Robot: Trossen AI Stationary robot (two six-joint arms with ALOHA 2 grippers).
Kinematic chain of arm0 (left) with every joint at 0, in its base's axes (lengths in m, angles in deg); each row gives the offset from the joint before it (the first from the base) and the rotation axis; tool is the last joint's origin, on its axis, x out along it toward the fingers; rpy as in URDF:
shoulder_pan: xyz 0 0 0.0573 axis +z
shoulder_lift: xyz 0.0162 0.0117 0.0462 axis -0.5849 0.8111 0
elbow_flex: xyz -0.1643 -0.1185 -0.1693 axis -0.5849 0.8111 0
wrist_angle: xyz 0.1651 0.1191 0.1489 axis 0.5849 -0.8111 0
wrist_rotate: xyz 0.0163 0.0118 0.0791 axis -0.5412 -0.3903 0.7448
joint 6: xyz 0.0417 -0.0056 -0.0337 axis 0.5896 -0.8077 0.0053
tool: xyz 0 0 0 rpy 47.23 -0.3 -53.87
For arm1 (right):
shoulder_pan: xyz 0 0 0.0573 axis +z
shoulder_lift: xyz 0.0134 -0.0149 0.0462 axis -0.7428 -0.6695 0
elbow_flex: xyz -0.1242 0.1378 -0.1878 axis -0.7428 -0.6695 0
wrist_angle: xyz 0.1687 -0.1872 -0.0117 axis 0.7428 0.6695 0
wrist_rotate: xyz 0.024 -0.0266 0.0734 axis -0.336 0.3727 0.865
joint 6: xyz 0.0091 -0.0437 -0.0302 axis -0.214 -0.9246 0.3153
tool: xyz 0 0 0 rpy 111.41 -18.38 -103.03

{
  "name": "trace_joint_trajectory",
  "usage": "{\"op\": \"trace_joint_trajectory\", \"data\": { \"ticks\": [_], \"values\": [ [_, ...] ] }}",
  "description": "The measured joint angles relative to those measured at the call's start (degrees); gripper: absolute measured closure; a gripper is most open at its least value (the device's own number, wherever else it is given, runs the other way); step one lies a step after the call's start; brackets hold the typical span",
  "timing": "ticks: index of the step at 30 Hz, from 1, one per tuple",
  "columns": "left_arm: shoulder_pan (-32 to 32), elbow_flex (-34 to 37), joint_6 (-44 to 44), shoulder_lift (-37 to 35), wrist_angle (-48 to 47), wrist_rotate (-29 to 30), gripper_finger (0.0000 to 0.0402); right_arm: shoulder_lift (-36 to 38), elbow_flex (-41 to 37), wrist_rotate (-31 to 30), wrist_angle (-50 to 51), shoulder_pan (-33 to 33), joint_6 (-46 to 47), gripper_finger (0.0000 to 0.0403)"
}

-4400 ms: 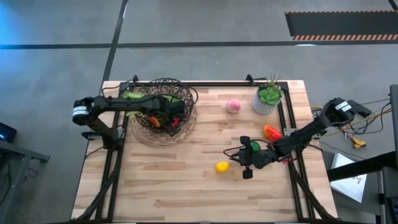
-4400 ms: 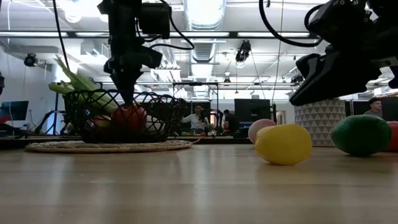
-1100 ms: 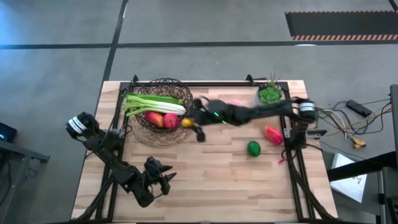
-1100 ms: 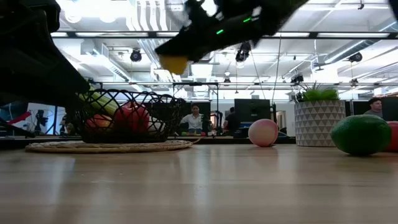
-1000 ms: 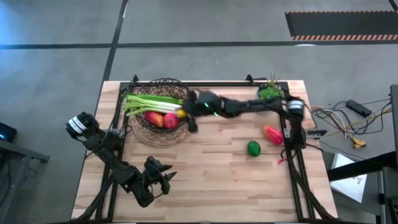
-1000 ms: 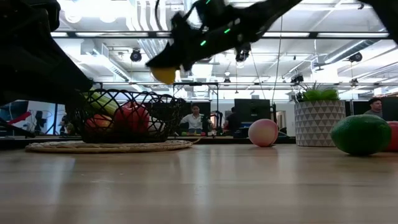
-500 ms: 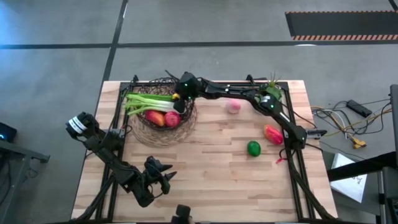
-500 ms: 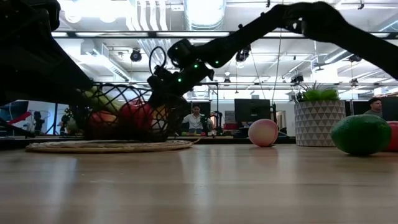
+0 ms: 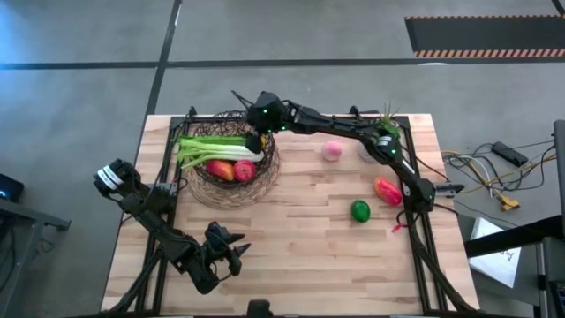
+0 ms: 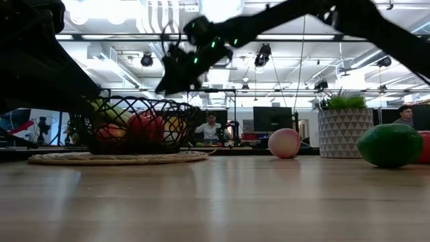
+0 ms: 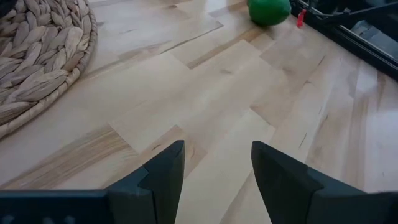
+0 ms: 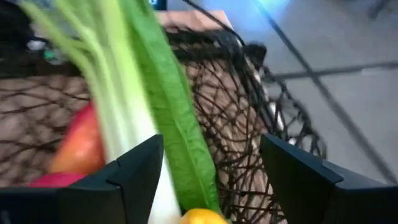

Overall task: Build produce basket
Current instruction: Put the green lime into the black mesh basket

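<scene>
Change since the frame half a second earlier: right claw (image 9: 255, 140) has lifted from inside the basket to just above its far right rim; lemon (image 12: 200, 217) no longer carried, now lying in the basket.

Right claw: fingers (image 12: 134, 171) apart, nothing between them, poised over the basket's contents; arm stretched across the far side of the tabletop.

Basket (image 9: 267, 161): dark woven wire, on a round woven mat (image 11: 38, 59) at the far left of the tabletop (image 9: 300, 256). Holds celery stalk (image 9: 212, 151), long green pod (image 12: 171, 118), tomato (image 9: 244, 170), mango (image 9: 220, 169), lemon.

Produce outside the basket: peach (image 9: 331, 150), far centre; lime (image 9: 360, 210), right of centre; a red-orange piece (image 9: 387, 190) near the right edge.

Potted plant (image 9: 382, 134): far right corner.

Left claw (image 11: 212, 163): fingers apart, empty, low over the near left edge, well apart from the basket.

Open room: bare centre and near half of the tabletop.
</scene>
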Motion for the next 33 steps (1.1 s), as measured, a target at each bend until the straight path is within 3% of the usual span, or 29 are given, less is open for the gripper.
{"op": "trace_joint_trajectory", "data": {
  "ticks": [5, 13, 18, 22, 28, 33],
  "values": [
    [0.0, 0.02, 0.29, 0.0, 0.59, 0.01, 0.023, 10.96, -10.47, 0.1, 1.17, 2.79, -5.35, 0.0176],
    [0.0, 0.0, 10.71, 2.38, 10.43, 4.43, 0.023, 35.51, -40.18, -1.48, 0.82, 10.29, -6.5, 0.0217],
    [0.89, 0.02, 18.83, 5.38, 19.33, 9.99, 0.023, 51.44, -58.9, -12.78, -0.24, 19.42, -0.11, 0.0237],
    [2.97, 0.0, 23.85, 7.42, 24.37, 10.05, 0.023, 62.24, -71.05, -21.4, 0.55, 28.0, 8.93, 0.0249],
    [6.95, -0.22, 29.69, 8.92, 28.2, 9.01, 0.023, 73.53, -82.49, -21.66, 4.42, 36.3, 21.12, 0.026],
    [9.76, -0.26, 31.11, 8.87, 28.52, 4.85, 0.023, 77.85, -84.78, -22.21, 15.68, 37.23, 29.94, 0.0257]
  ]
}}
